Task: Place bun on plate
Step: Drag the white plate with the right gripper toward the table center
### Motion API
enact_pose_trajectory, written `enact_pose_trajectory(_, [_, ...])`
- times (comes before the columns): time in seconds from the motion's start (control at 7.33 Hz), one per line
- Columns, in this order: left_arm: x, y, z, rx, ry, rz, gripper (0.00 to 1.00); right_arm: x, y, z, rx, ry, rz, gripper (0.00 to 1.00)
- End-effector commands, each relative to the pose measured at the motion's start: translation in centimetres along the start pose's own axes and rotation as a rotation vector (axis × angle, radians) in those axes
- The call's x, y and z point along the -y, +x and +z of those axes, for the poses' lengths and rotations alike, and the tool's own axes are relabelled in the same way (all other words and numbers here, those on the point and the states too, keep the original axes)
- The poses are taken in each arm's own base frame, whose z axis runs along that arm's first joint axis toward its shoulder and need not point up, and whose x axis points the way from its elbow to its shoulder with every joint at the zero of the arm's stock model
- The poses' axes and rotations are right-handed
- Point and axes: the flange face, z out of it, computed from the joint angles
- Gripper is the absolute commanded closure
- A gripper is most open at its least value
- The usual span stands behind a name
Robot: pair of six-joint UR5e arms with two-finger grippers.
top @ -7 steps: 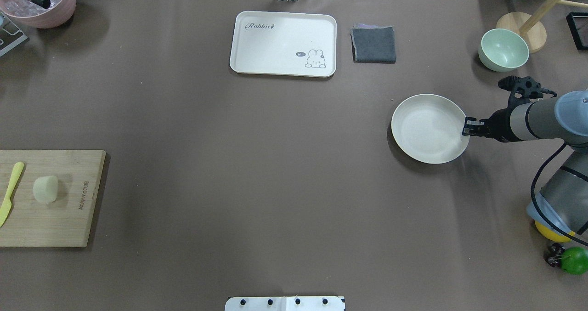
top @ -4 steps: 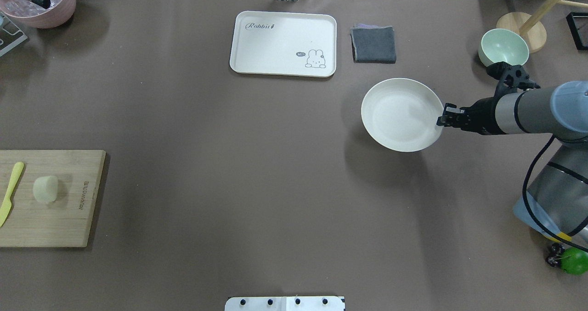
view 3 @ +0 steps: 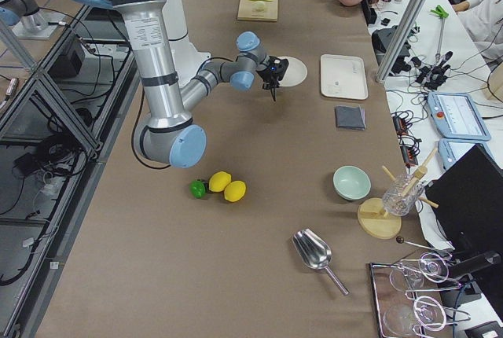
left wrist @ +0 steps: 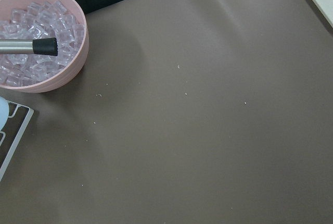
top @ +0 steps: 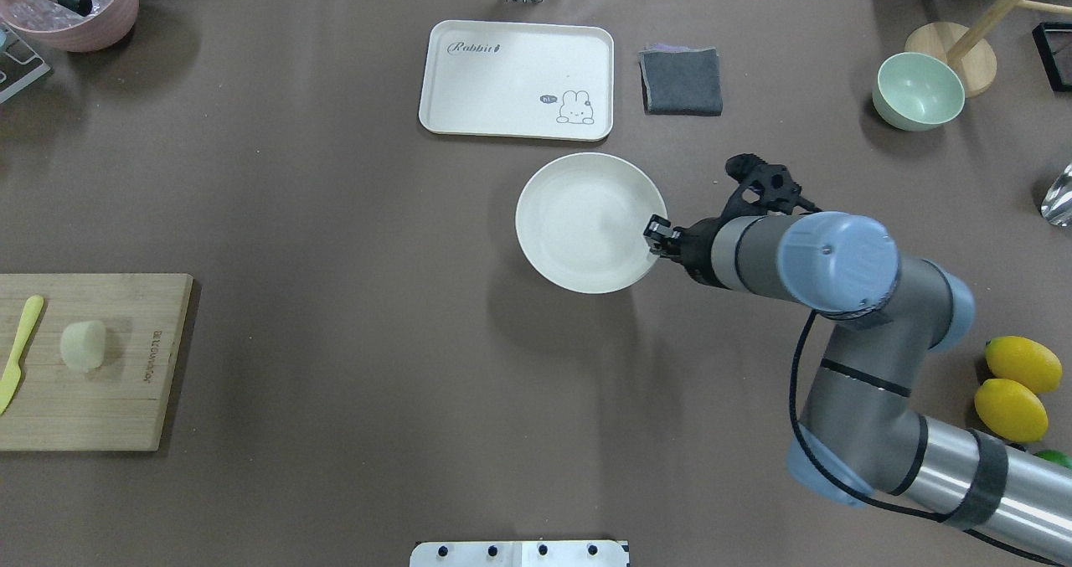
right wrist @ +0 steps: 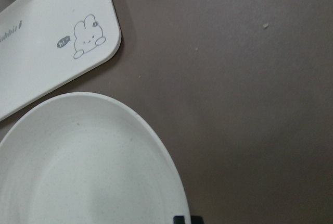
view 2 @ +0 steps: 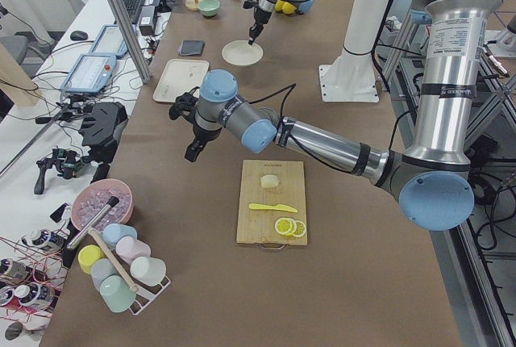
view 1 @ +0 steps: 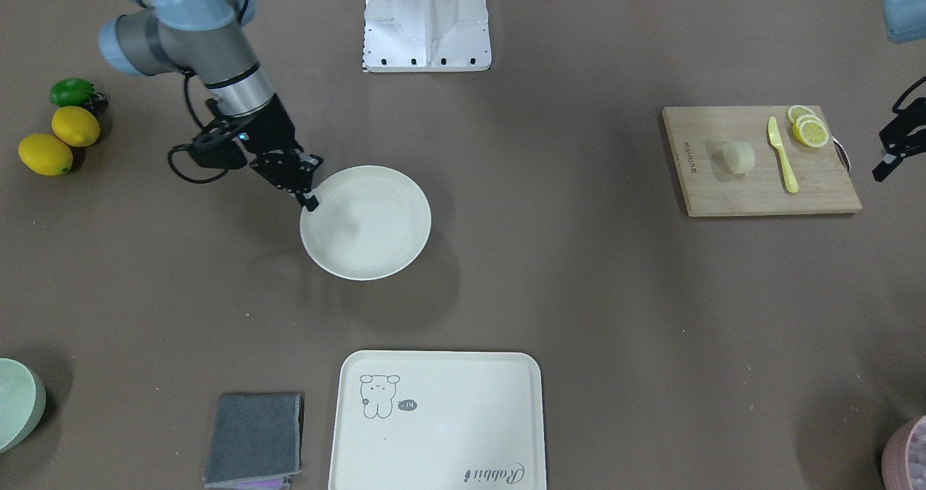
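Observation:
The bun point(top: 83, 346) is a pale rounded lump lying on the wooden cutting board point(top: 126, 399) at the table's left edge, also seen in the front view as the bun point(view 1: 738, 157). The round cream plate point(top: 578, 224) hangs slightly above the table's middle, casting a shadow beneath. My right gripper point(top: 656, 236) is shut on its right rim, and the right wrist view shows the plate point(right wrist: 78, 166) filling the lower left. My left gripper point(view 2: 193, 151) hovers beyond the board, well away from the bun. I cannot tell whether it is open or shut.
A yellow knife point(top: 18, 353) and lemon slices point(view 1: 809, 127) share the board. A rabbit tray point(top: 519, 81) and grey cloth point(top: 681, 81) lie just behind the plate. A green bowl point(top: 918, 90), two lemons point(top: 1017, 387) and a pink ice bowl point(top: 92, 27) stand at the edges.
My right gripper has carried the plate leftwards from the table's right side to near the middle, just in front of the tray. The bun has not moved.

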Motion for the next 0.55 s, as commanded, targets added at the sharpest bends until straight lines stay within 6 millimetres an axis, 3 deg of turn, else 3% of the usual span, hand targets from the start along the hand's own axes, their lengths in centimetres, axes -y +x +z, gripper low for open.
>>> enact_pose_trajectory(0.0, [0.0,0.6,0.7,-0.008,-0.011,-0.006,0.02,-10.4,-4.7,0.8,-0.038,0.03,0.022,1.0])
enact_pose_trajectory(0.14, [0.0,0.6,0.7,-0.01,-0.011,-0.012,0.02,-13.9,-5.4,1.0,-0.023,0.03,0.039,1.0])
enact_pose_trajectory(0.27, [-0.1,0.6,0.8,-0.009,-0.012,-0.019,0.02,-16.0,-6.2,2.0,-0.023,0.036,0.042,1.0])
enact_pose_trajectory(0.41, [-0.1,0.5,0.9,-0.009,-0.014,-0.021,0.02,-16.8,-7.1,3.5,-0.031,0.056,0.038,1.0])
